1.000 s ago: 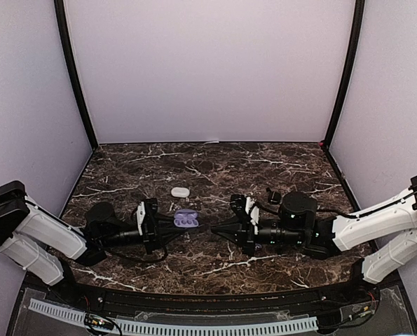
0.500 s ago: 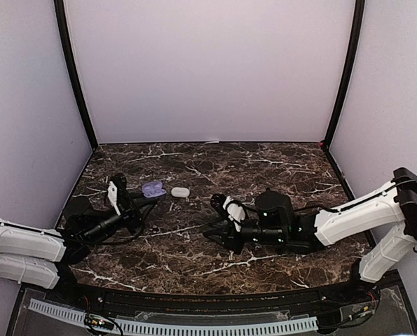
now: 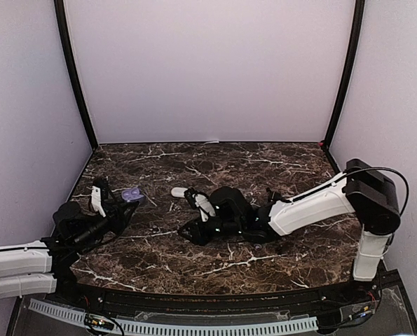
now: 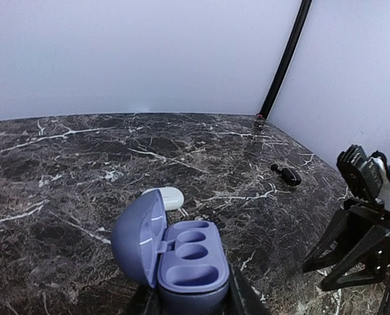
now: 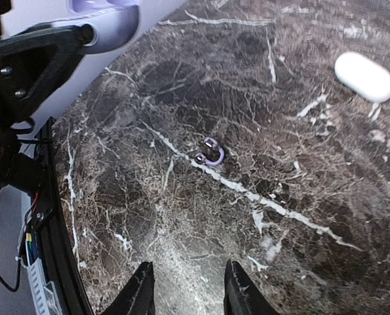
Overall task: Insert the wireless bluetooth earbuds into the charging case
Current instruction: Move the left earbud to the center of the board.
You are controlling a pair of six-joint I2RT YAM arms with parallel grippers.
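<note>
**Ana:** Looking down from the top camera, the left gripper (image 3: pixel 127 201) is clamped on the open purple charging case (image 3: pixel 131 194), over at the left side of the marble table (image 3: pixel 264 161).

**Ben:** And the right gripper (image 3: pixel 189 231) sits low near the middle, just on the near side of a closed white case (image 3: pixel 179 192).

**Ana:** Left wrist camera now. The lid is tipped back, and the hollows face up and look empty. The white case is just behind the lid, with a dark object (image 4: pixel 288 175) well off to the far right.

**Ben:** Then the left arm's job is simple, I'd say: keep that case level and steady. A tilted socket won't take a bud cleanly.

**Ana:** Right wrist camera! The fingers are parted with nothing between them. A purple earbud (image 5: pixel 211 152) lies on the marble ahead, clear of everything else.

**Ben:** That's the pick. I'd centre the jaws over it, come straight down and close gently. It's tiny and rounded, so it's likely to squirt sideways under a hard pinch.

**Ana:** Any traps?

**Ben:** Match purple to purple and ignore the white case. I can't see a second purple bud from here.
</note>
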